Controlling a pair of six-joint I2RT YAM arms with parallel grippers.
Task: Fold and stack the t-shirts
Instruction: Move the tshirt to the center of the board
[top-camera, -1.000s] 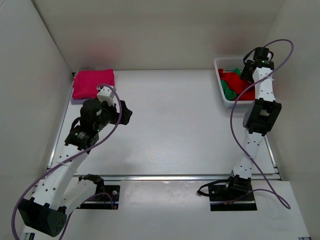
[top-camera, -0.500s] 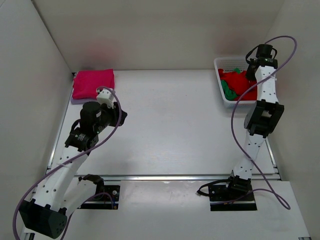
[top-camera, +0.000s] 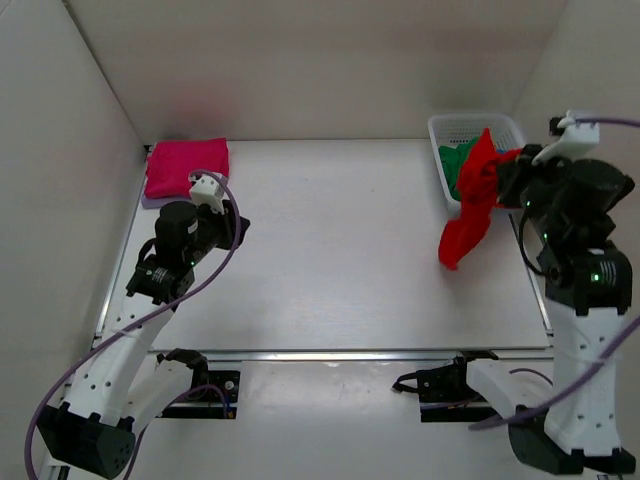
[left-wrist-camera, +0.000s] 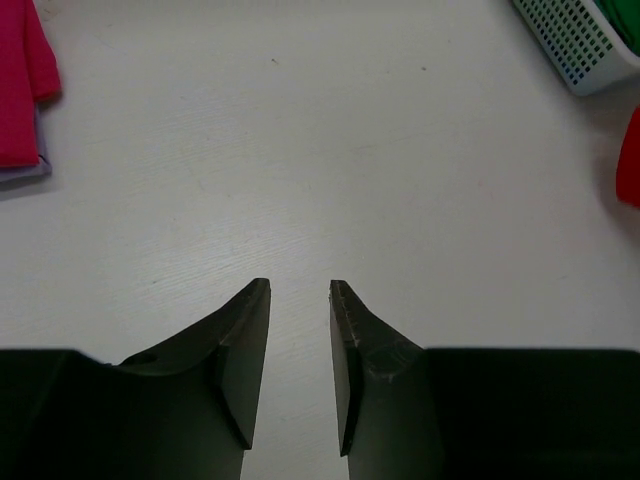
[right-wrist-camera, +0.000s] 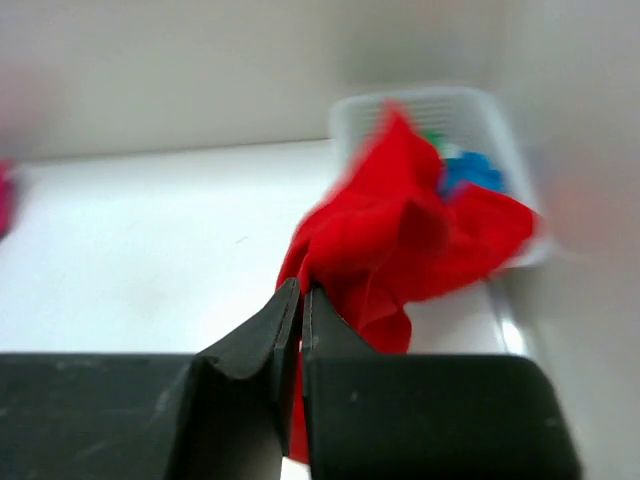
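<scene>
At the near left, the left gripper (left-wrist-camera: 298, 286) hovers above the bare table (top-camera: 330, 250) with its 2 fingers parted by a narrow gap and nothing between them. This posture is judged to be a standby position, ready to take a free edge of cloth. On the right, the right gripper (right-wrist-camera: 301, 290) has its fingers pressed together on a bunched fold of the red t-shirt (top-camera: 468, 215). The garment hangs below the grip in a crumpled column, just beside the white mesh basket (top-camera: 470, 122) on its table side. Whether the lowest hem touches the table cannot be determined. The pinch on 1 bunched point is judged sufficient for transport but not for spreading, so a second grip point will be needed before folding. Further back, the basket stands at the far right corner and contains the green t-shirt (top-camera: 456, 165). The right wrist view, which is blurred, also shows the blue t-shirt (right-wrist-camera: 465, 172) inside it. At the far left corner, well apart from the basket, the magenta-pink t-shirt (top-camera: 186, 167) lies folded flat. The folded lavender t-shirt under it is judged to be the base of the stack. By this count, 2 garments are folded and 3 remain.
</scene>
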